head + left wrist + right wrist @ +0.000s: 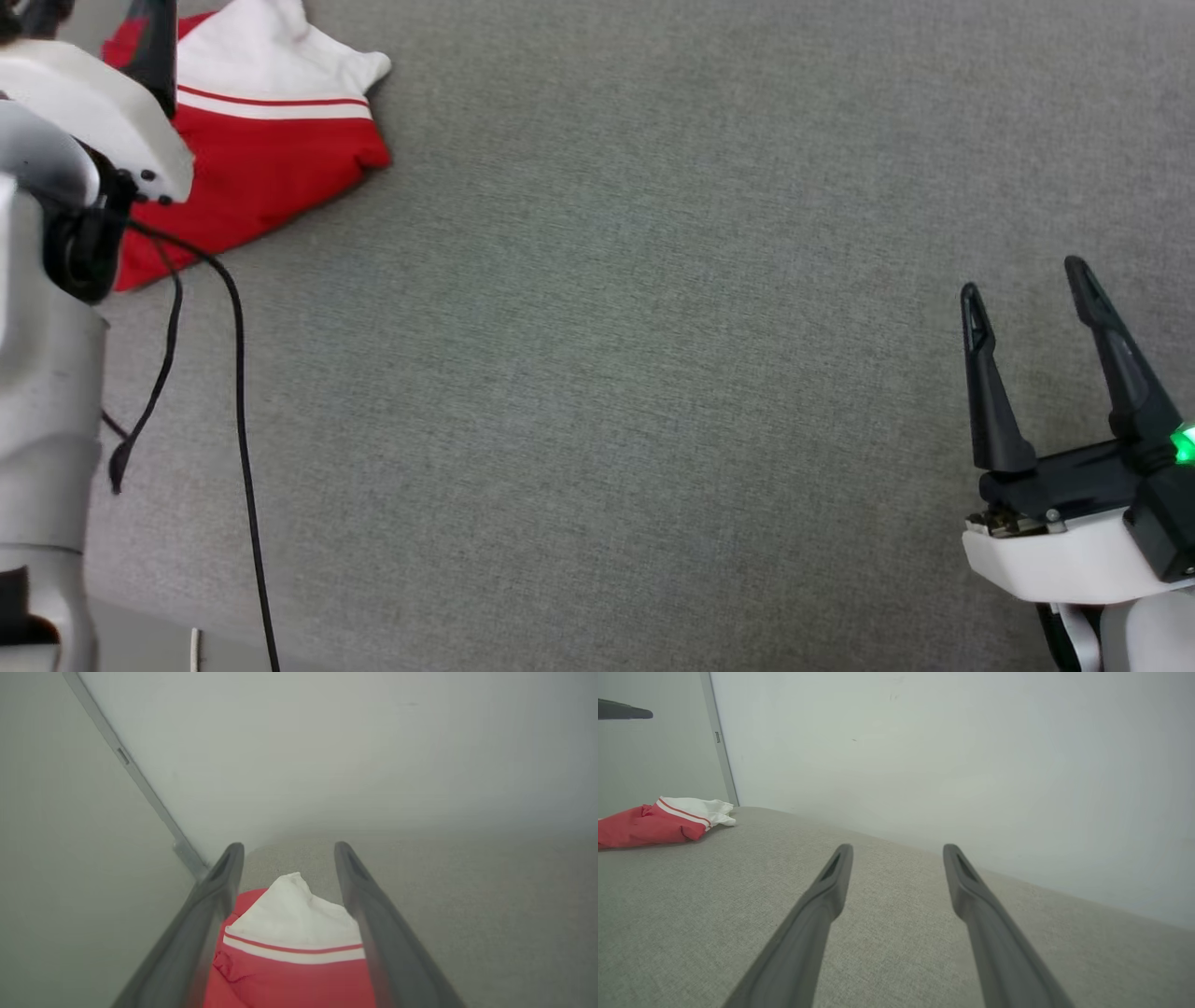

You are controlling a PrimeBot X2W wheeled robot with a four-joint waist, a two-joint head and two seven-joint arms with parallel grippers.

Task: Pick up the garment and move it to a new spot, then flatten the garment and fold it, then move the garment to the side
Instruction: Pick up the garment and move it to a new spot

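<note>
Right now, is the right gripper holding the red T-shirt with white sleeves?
No, the right gripper stands open over grey fabric, far from the red T-shirt.

White shells (1055,565), black fingers (988,392), black cable (241,373)

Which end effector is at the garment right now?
The left end effector: the garment shows between its open fingers. The right end effector, also open, is far off.

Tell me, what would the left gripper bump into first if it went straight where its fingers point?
Probably the garment: its white sleeve lies right ahead, framed by the open left gripper. Depth is unclear; if the gripper passes above it, the pale wall comes next.
</note>
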